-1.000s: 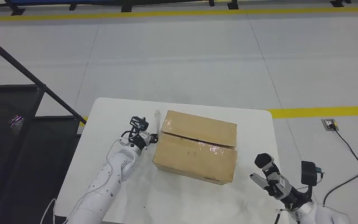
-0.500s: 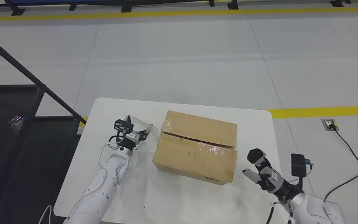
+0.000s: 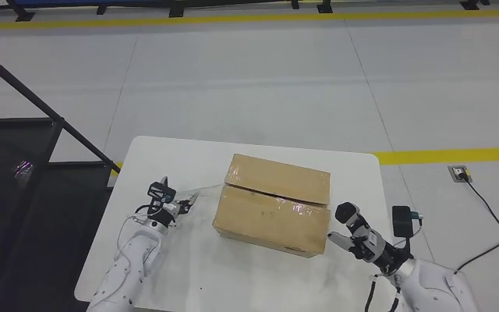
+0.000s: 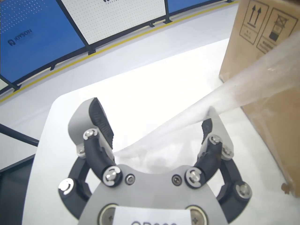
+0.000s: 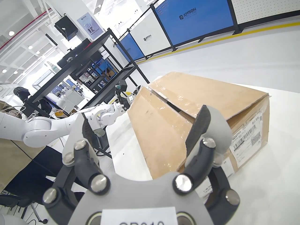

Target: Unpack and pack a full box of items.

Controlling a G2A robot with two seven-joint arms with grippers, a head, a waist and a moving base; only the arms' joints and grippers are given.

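Two up-arrows (image 4: 255, 15) on box (image 3: 273, 207) end — barcode label (image 5: 246, 139) opp. end.

You will find grey metal fingers (image 4: 77, 120), black ribbed pads (image 4: 103, 120) and silver screws (image 4: 110, 175) on the left pincer (image 4: 154, 108); the right pincer (image 5: 145, 118) matches. Behind each pincer, black linkages (image 4: 96, 151), a white label (image 4: 150, 216), white arm shells (image 3: 132, 265).

White table (image 3: 175, 160) with rounded corners, standing on a pale floor (image 3: 257, 70). A single brown cardboard box (image 3: 273, 204) rests directly on the tabletop, near its middle and turned slightly askew to the table's edges. The top flaps lie shut, meeting along a lengthwise seam. A strip of clear tape (image 3: 204, 187) leads from the box's end wall out over the bare surface; contact with the table cannot be determined.
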